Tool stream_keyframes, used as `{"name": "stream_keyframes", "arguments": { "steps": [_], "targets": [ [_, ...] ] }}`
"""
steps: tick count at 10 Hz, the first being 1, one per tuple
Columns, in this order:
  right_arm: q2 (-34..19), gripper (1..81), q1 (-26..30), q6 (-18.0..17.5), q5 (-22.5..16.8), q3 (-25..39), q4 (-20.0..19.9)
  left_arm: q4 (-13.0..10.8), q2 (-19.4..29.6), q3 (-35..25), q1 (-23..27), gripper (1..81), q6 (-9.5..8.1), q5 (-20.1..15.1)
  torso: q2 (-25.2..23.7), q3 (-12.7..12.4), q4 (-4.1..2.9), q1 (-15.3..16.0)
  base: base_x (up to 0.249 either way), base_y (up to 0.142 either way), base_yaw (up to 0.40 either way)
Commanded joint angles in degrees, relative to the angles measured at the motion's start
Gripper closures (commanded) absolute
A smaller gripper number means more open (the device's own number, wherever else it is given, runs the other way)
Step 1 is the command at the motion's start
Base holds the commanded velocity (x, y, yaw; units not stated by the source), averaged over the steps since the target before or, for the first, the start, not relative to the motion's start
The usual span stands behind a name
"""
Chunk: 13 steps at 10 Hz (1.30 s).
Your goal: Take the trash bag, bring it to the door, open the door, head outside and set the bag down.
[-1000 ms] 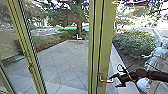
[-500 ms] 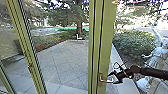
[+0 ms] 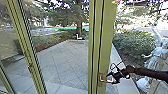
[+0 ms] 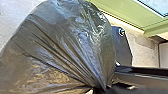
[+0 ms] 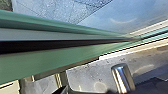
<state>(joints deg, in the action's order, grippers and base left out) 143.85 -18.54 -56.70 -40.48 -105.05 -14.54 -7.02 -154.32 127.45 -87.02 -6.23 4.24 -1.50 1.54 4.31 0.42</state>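
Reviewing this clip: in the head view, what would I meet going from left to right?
Long slanted post → tree trunk → door handle → right gripper → bush

i can read no words, labels, brands, numbers or signs on anything in front of me.
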Motion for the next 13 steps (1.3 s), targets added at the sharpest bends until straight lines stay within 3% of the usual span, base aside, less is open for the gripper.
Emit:
{"name": "stream_keyframes", "arguments": {
  "steps": [1,6,13],
  "targets": [
    [3.0,1.0,9.2,-0.7,-2.0,-4.5,-0.4,0.3,0.9,-0.6,2.8,81.1,-0.01,-2.7,0.0,0.0,0.00,0.0,0.000,0.000,0.000],
    [6.9,1.0,6.5,-3.0,-2.6,-10.1,-0.4,0.3,0.9,-0.4,2.6,81.1,-0.01,-2.6,0.0,0.0,0.00,0.0,0.000,0.000,0.000],
    [13.6,1.0,-2.8,-5.9,-2.1,-16.8,0.5,0.3,0.4,0.6,2.3,81.1,-0.01,-2.5,0.0,0.0,0.02,-0.1,0.000,0.000,0.000]
  ]
}}
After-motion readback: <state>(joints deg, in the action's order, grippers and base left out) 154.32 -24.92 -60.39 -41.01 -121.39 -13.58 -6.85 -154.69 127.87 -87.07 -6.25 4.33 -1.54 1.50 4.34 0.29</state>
